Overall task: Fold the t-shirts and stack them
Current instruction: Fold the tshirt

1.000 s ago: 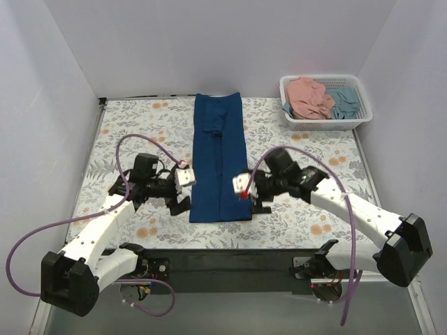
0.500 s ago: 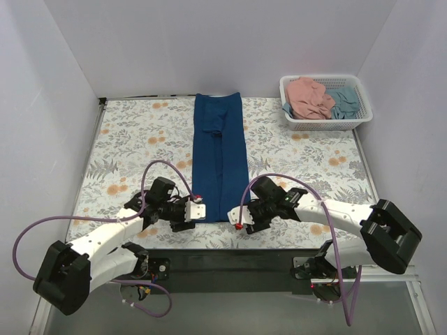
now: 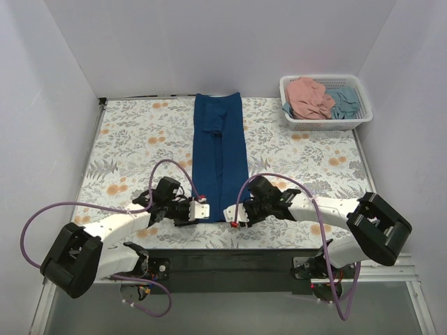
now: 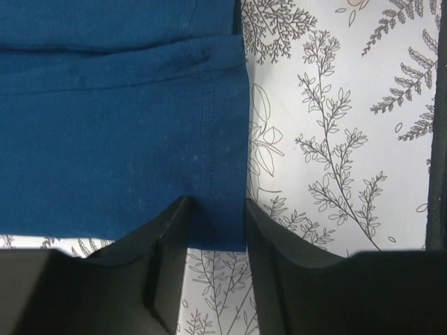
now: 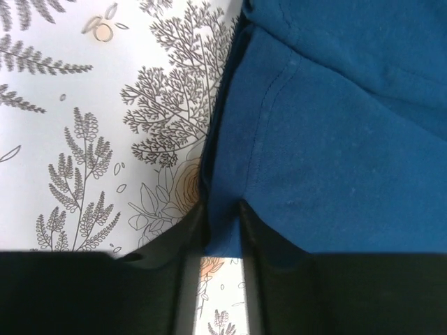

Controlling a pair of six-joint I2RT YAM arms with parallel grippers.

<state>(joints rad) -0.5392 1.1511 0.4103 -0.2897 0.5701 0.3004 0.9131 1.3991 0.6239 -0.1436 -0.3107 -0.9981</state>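
Note:
The dark navy t-shirt point(image 3: 220, 146) lies folded into a long narrow strip down the middle of the table. My left gripper point(image 3: 202, 209) is low at its near left corner. In the left wrist view that gripper point(image 4: 216, 223) straddles the hemmed corner of the shirt point(image 4: 105, 139), which lies flat in a part-closed gap. My right gripper point(image 3: 232, 215) is at the near right corner. Seen from the right wrist, its gripper point(image 5: 222, 225) has narrowed onto the shirt's point(image 5: 349, 139) edge, which bunches against one finger. The salmon pink t-shirt point(image 3: 309, 98) and the light teal t-shirt point(image 3: 343, 102) lie crumpled in the basket.
The white lattice basket point(image 3: 325, 125) stands at the far right corner of the flower-printed table point(image 3: 133, 139). Walls close in the table on three sides. Both arms stretch low along the near edge, their purple cables looping above them.
Both grippers have dropped from beside the shirt's lower part to its near corners, and their jaws have narrowed from wide open.

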